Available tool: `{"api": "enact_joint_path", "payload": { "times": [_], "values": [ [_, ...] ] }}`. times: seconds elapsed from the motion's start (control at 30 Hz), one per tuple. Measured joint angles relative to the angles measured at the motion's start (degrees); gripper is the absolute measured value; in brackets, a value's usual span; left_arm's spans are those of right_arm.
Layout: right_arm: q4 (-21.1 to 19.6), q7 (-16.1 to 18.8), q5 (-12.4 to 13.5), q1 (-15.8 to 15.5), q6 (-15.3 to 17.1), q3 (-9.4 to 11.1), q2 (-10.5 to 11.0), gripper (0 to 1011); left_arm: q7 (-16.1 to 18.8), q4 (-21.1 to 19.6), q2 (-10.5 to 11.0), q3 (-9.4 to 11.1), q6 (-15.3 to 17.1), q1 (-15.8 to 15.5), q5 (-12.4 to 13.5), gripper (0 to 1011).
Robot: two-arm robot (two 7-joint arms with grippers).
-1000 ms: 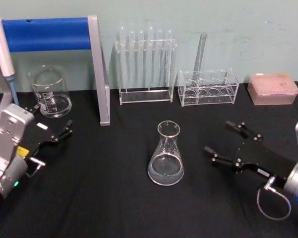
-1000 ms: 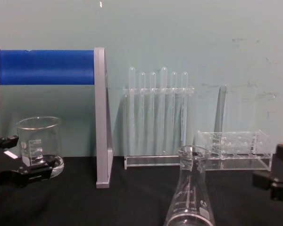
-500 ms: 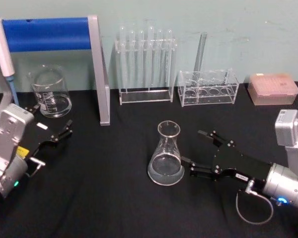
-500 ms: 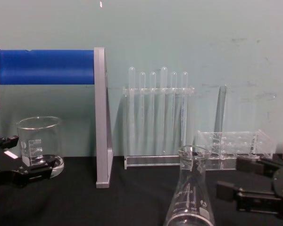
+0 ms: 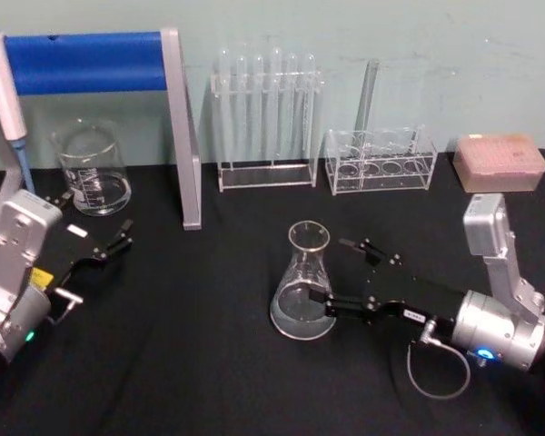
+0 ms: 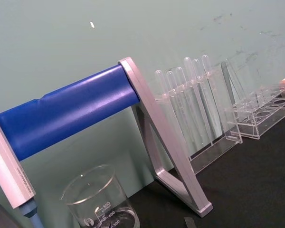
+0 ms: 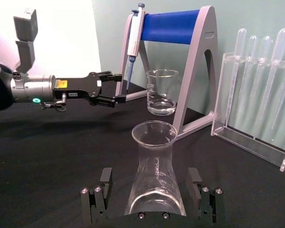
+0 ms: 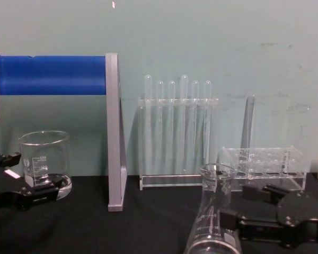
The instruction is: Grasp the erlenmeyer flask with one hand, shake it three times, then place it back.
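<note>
Since the right gripper (image 5: 330, 270) has slid leftward from half a second ago, in the head view one of its fingertips now overlaps the right side of the flask (image 5: 304, 282) rather than sitting just to its right. The flask has not moved. It stands upright mid-surface (image 5: 209, 354), long axis vertical, mouth up. The left gripper (image 5: 98, 218) stays parked at the left edge, fingers apart.

In the left wrist view, a beaker (image 6: 97, 199) stands under the blue-barred stand (image 6: 66, 111).

In the right wrist view, the flask (image 7: 154, 175) stands between the black fingers (image 7: 104, 185), unclamped.

In the chest view, the flask (image 8: 214, 211) is upright at the lower edge, the right gripper (image 8: 238, 203) now reaching its side.
</note>
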Motion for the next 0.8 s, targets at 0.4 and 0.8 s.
{"api": "enact_joint_path", "payload": {
  "times": [0.4, 0.8],
  "values": [
    [4.6, 1.66, -1.28, 3.88, -0.93, -1.66, -2.85, 1002, 0.0, 0.0, 0.0, 0.0, 0.0, 0.0, 0.0, 1001],
    [6.38, 2.28, -1.77, 5.57, -1.59, -2.29, -4.09, 1003, 0.0, 0.0, 0.0, 0.0, 0.0, 0.0, 0.0, 1001]
  ]
}}
